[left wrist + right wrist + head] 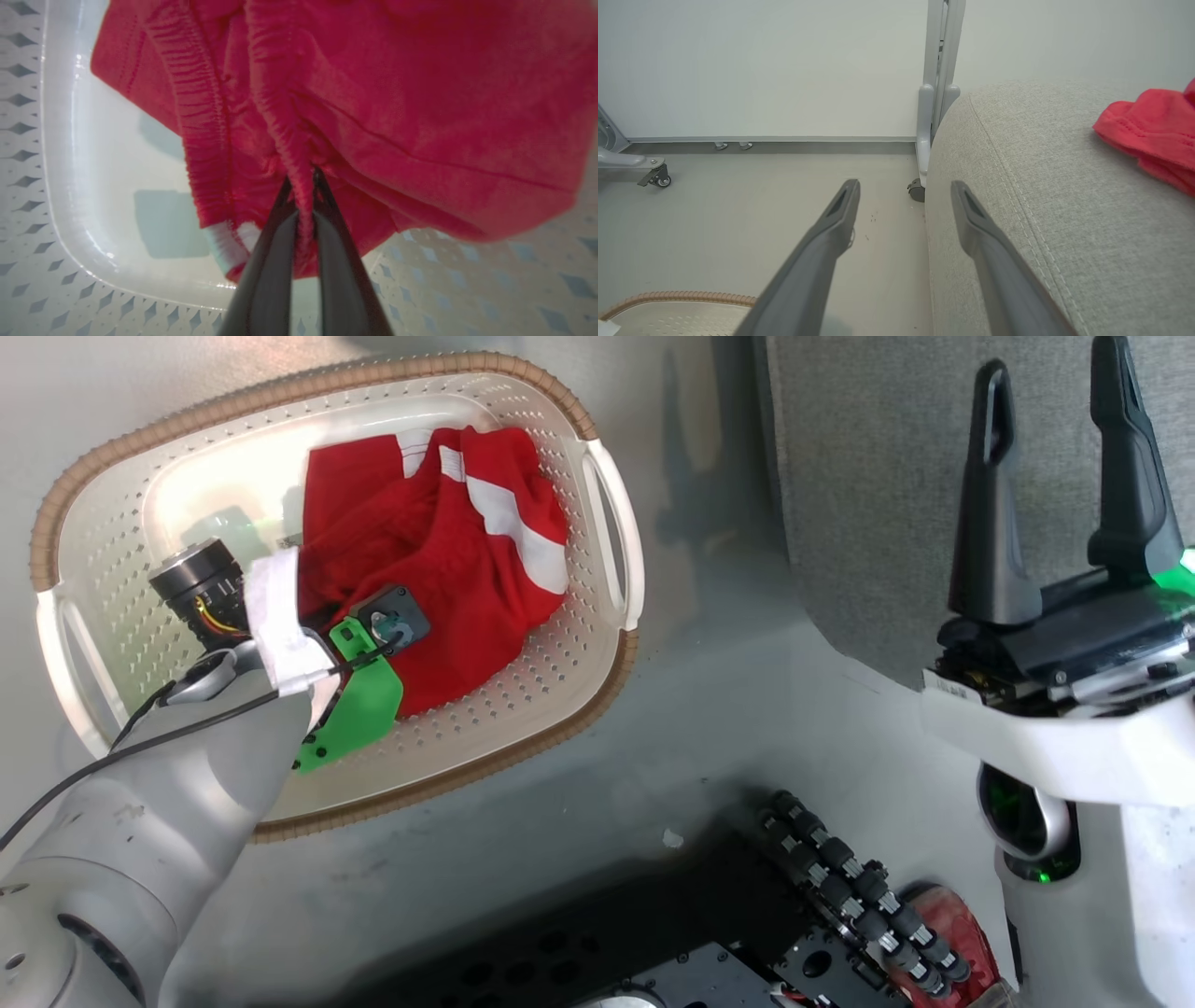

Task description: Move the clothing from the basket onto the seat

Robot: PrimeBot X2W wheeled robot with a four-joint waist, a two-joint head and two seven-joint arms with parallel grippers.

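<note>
Two grippers: left gripper (303, 177) is down inside the basket (121, 523), right gripper (1053, 373) sits at 3 o'clock in the head view, up against the seat (868, 476).
Left fingers: pressed together, pinching a gathered, elastic-looking fold of the clothing (373, 93) right at the tips.
Right fingers: spread wide with nothing between them. In the right wrist view one lines up with the floor (738, 210) and the other with the seat's rounded edge.
Clothing: bright red bundle with white stripes (439, 551), sitting in the 3 o'clock half of the basket, with the left wrist right on top of it.
Basket: 10 o'clock in the head view, standing on the grey floor. It has a brown rim, and bare white bottom shows at 9 o'clock of the bundle.
Seat: light grey cushion at 1 o'clock in the head view, near the basket with a strip of floor between them.
Other red piece (1153, 130): lying on the seat, 3 o'clock in the right wrist view.
Robot base (840, 887): dark, with a roller wheel, at 5 o'clock in the head view.
</note>
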